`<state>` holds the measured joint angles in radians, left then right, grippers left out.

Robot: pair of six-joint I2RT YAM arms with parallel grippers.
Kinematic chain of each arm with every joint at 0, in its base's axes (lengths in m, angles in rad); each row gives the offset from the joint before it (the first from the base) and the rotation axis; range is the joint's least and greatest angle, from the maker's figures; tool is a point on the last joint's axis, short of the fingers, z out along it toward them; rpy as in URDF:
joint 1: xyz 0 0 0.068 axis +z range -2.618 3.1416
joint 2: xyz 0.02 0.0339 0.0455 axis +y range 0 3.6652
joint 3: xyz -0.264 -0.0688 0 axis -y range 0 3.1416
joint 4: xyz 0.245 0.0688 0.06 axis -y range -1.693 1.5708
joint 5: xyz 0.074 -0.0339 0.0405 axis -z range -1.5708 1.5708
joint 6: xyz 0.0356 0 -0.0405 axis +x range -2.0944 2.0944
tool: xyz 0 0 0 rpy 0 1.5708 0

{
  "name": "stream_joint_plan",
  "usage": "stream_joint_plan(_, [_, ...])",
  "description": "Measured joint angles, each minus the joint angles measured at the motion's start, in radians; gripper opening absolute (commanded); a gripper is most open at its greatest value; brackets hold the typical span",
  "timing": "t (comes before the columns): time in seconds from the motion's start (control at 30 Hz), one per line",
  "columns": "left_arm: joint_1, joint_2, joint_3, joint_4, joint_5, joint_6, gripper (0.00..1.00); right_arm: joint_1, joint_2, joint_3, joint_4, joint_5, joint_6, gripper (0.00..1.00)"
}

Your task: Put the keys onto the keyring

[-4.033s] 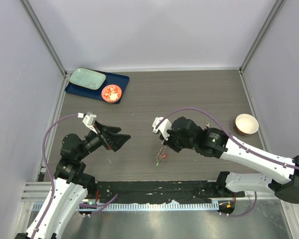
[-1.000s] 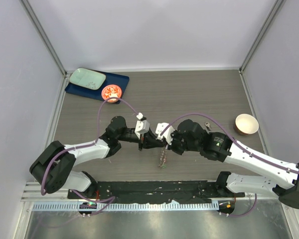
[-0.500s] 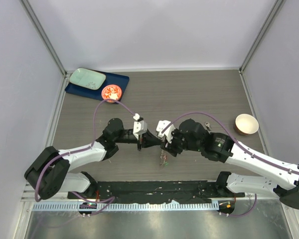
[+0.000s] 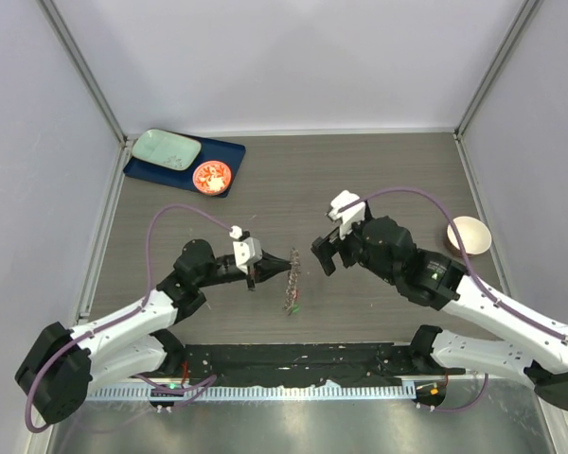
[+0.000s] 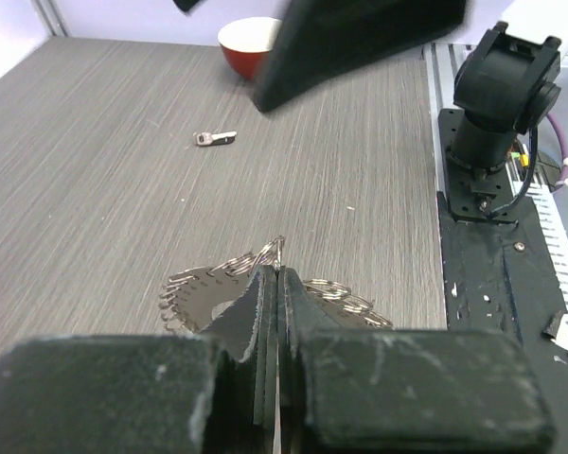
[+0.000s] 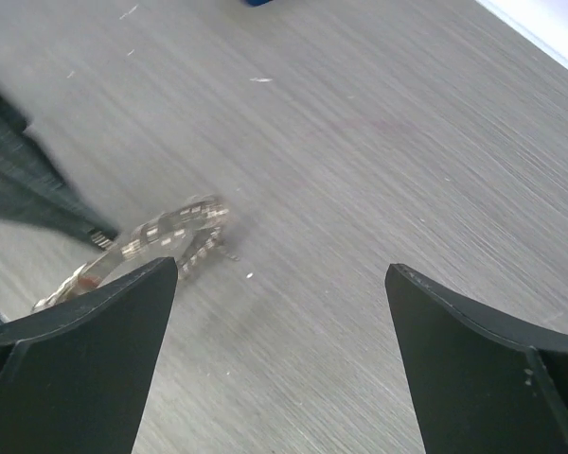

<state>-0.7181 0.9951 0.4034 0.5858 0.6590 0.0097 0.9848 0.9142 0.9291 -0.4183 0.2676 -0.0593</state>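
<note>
Well, on the grey tabletop between pale walls, the left pincer pinched the keyring; the right pincer gaped wide.

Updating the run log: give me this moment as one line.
left gripper: shut on keyring | right gripper: open, clear of keyring | loose key: on table

**A:** How many keyrings?
**B:** One keyring. The grey links along it are too small and too crowded to count.
**A:** Any loose keys?
**B:** I can make out one loose key, with a silver head.
**A:** And the crockery?
**B:** One bowl, one orange-red dish, one pale green plate and one blue tray.
**A:** Arms?
**B:** Two, a left arm and a right arm.
</note>
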Motion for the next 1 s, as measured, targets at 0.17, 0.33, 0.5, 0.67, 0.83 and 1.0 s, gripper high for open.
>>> stream_joint_plan(0.17, [0.0,-0.029,-0.053,0.028,-0.02,-0.031,0.0,-0.153,-0.023,-0.017,0.043,-0.08,0.077,0.97])
stream_joint_plan(0.33, [0.0,0.007,-0.074,0.094,-0.038,-0.09,0.0,-0.189,-0.009,-0.058,0.08,-0.257,0.102,0.95])
stream_joint_plan(0.5, [0.0,0.048,-0.075,0.171,-0.046,-0.154,0.0,-0.187,0.036,-0.139,0.129,-0.41,0.116,0.94])
stream_joint_plan(0.67, [0.0,0.054,-0.075,0.211,-0.046,-0.186,0.0,-0.187,0.056,-0.207,0.17,-0.465,0.118,0.94])
stream_joint_plan(0.83, [0.0,0.054,-0.078,0.234,-0.042,-0.193,0.0,-0.187,0.084,-0.21,0.207,-0.476,0.117,0.94])
stream_joint_plan(1.0, [-0.001,0.055,-0.078,0.241,-0.015,-0.194,0.0,-0.187,0.106,-0.21,0.242,-0.474,0.114,0.94])
